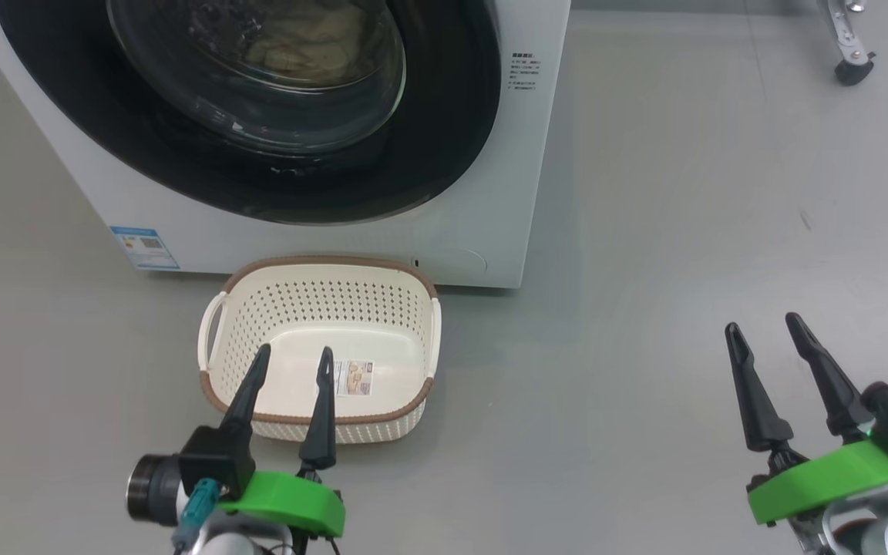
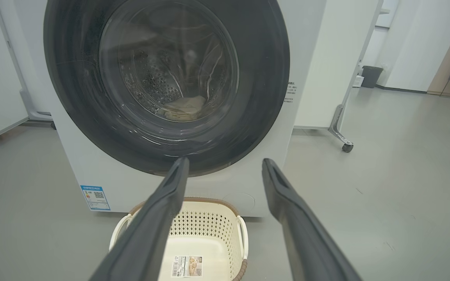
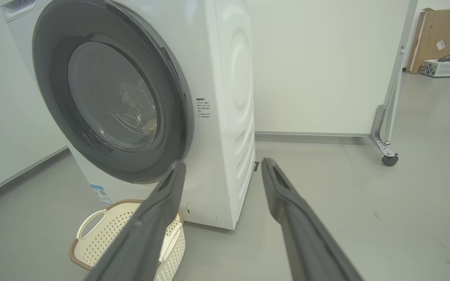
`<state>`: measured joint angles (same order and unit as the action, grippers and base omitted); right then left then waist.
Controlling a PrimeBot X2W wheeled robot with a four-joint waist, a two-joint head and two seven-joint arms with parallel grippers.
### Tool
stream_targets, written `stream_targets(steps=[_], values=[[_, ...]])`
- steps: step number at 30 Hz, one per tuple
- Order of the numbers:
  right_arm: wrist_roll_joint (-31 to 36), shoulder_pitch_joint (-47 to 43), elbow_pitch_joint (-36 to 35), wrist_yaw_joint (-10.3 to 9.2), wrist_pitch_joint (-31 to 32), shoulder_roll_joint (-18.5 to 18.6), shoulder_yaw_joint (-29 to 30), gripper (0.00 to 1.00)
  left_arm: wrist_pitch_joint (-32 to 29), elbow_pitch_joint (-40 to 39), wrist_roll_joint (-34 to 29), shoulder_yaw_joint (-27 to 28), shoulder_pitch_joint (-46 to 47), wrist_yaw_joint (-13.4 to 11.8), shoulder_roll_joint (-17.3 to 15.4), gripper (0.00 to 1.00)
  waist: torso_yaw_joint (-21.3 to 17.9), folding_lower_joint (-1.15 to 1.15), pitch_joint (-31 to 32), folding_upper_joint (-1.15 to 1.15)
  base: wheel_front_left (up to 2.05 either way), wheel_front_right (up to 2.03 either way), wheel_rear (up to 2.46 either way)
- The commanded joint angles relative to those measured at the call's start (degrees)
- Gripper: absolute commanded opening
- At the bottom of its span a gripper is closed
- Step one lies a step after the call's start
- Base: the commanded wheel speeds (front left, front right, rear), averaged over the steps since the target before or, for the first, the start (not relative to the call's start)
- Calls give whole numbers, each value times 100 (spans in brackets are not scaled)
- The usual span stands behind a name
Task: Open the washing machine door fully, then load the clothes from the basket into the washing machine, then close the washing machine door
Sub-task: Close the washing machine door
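In the head view, you see the washing machine (image 1: 506, 193) with the washing machine door (image 1: 444, 139) lying shut against its front, and cream clothes (image 1: 313, 38) showing through the glass, inside the drum. The basket (image 1: 328, 263) stands on the grey floor (image 1: 644, 308) just in front of the machine, its bare bottom showing a label sticker (image 1: 353, 378). Your left gripper (image 1: 294, 353) hangs over the basket's near side with its fingers spread and nothing between them. Your right gripper (image 1: 763, 324) is well off to the right over the floor, also spread and holding nothing. In the left wrist view, the left gripper (image 2: 225, 162) points at the lower rim of the door (image 2: 264, 78), apart from it, jaws wide. The clothes (image 2: 182, 107) lie low in the drum behind the glass, the basket (image 2: 209, 222) sits below between the fingers, and a blue label (image 2: 95, 197) marks the machine's lower corner. In the right wrist view, the right gripper (image 3: 223, 164) is spread too, aimed at the machine's front right corner (image 3: 209, 128). The door (image 3: 53, 117) is to its left and the basket (image 3: 104, 226) lies low on the left.
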<state>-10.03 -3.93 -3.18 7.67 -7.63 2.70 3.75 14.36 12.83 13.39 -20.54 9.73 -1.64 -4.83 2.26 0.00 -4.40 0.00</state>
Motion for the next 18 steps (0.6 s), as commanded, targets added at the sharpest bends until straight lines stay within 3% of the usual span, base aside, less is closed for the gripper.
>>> stream_targets(steps=[1,18], values=[[-35,95,-215,-19,-52,19,-64,100,63,-212,61,226,88,-56,-103,100,-21,0,21,0,0,0,0],[-208,-239,-277,-19,-136,19,223,100,57,-362,105,247,-106,-210,-186,100,-91,0,63,0,0,0,0]])
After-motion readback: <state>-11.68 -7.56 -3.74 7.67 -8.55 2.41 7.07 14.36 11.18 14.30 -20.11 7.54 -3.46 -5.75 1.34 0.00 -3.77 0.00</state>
